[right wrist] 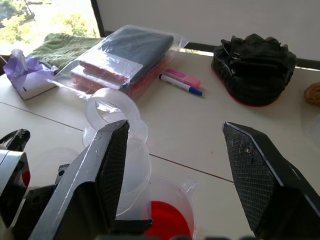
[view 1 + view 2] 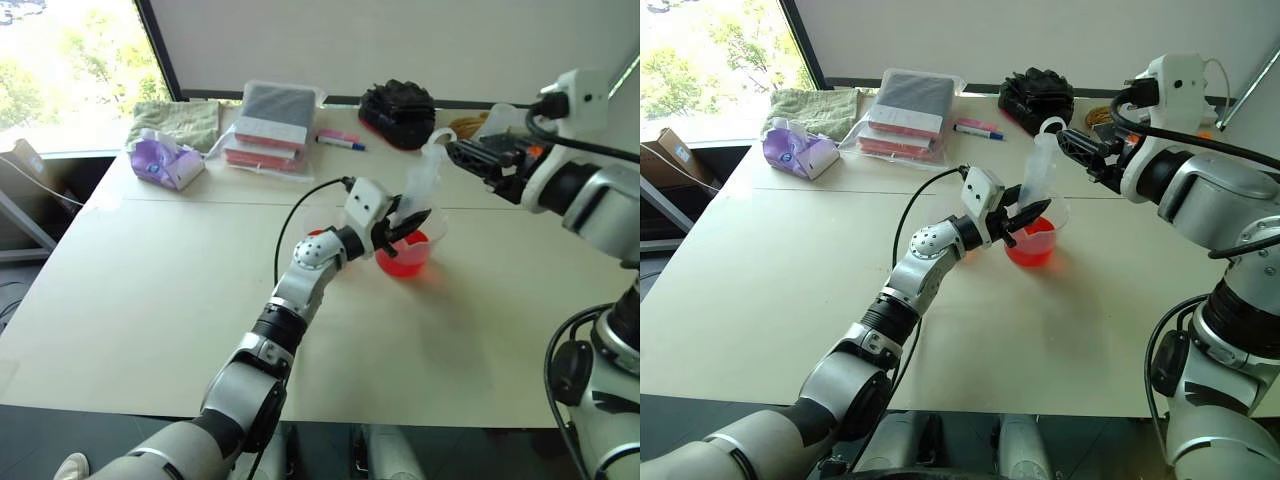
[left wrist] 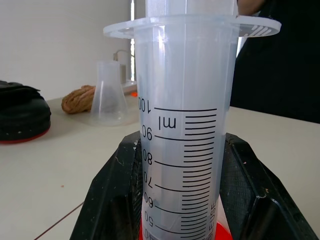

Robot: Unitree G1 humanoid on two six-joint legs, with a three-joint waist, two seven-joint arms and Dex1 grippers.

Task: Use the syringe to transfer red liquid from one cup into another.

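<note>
The left gripper (image 2: pixel 1025 216) is clamped on the barrel of the syringe (image 2: pixel 1038 170), which stands nearly upright, leaning slightly away from the arm. In the left wrist view the black fingers (image 3: pixel 112 200) press both sides of the graduated barrel, printed scale facing the camera. The syringe's lower end sits inside the beaker (image 2: pixel 1032 243), which rests on the white table (image 2: pixel 770 290) and holds red liquid (image 2: pixel 1030 250). The plunger ring (image 1: pixel 111 106) rises above the barrel.

The right gripper (image 2: pixel 1072 143) is level with the top of the plunger, just beside it, with its jaws spread wide and holding nothing. In the right wrist view one finger (image 1: pixel 107 165) stands in front of the plunger stem; whether it touches cannot be told.

Further back on the table lie a blue-capped marker (image 2: pixel 341 143) beside a pink eraser (image 1: pixel 183 78), a bagged stack of books (image 2: pixel 272 125), a purple tissue pack (image 2: pixel 165 162) and a green cloth (image 2: pixel 180 122). A black bundle (image 2: pixel 398 112), a ball of twine (image 3: pixel 78 99) and a clear conical flask sit near the far edge.
</note>
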